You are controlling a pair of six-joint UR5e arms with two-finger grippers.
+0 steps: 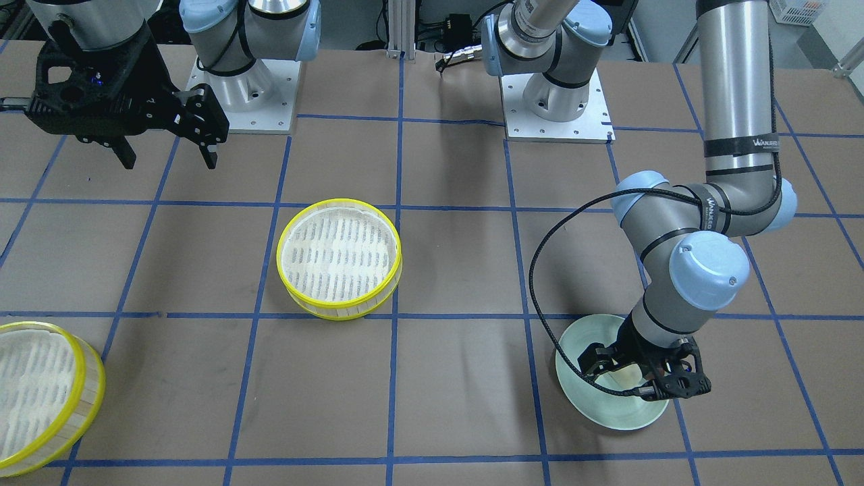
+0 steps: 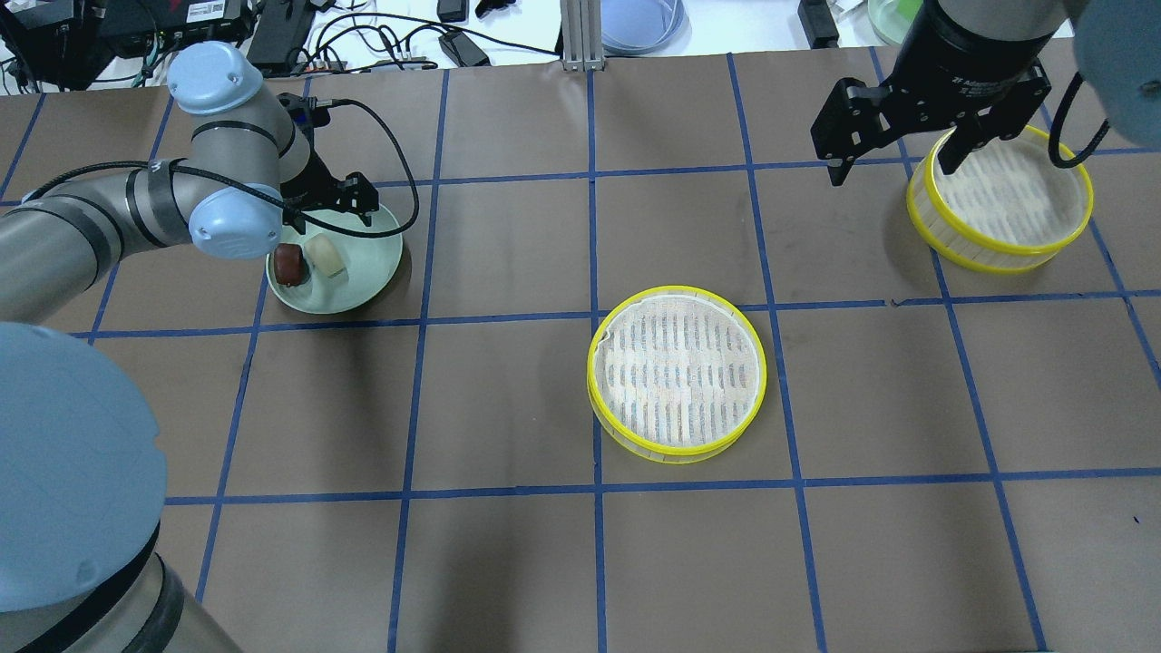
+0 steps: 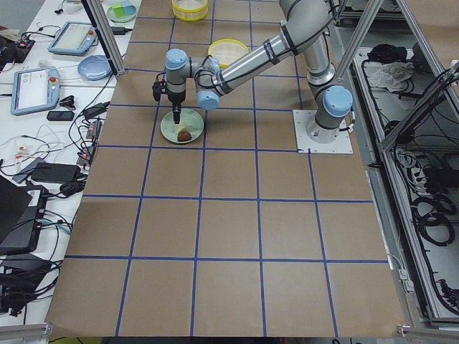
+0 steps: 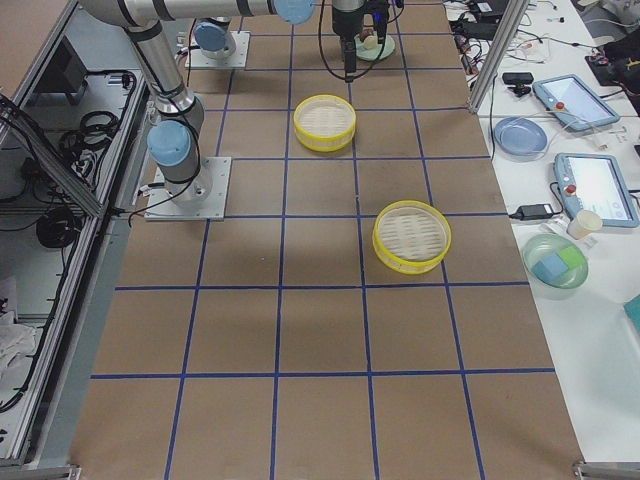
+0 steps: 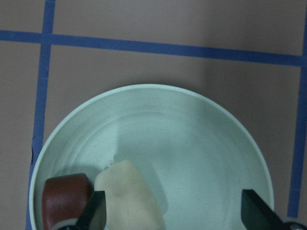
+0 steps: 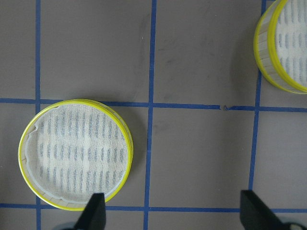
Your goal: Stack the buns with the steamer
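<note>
A cream-white bun [image 2: 325,257] and a dark reddish-brown bun [image 2: 290,263] lie side by side on the pale green plate [image 2: 381,272]. My left gripper [image 2: 337,195] hangs open over that plate. In the left wrist view [image 5: 175,215] the cream bun [image 5: 129,199] lies just inside one fingertip and the brown bun [image 5: 64,199] outside it. One yellow-rimmed steamer [image 2: 676,374] sits mid-table. A second steamer [image 2: 1002,199] sits at the far right. My right gripper [image 2: 893,163] is open and empty, held high beside the second steamer.
Blue tape lines grid the brown table. The two arm bases [image 1: 243,101] [image 1: 557,108] stand at the robot's edge. A side bench beyond the table holds cables, tablets and a green bowl [image 4: 556,262].
</note>
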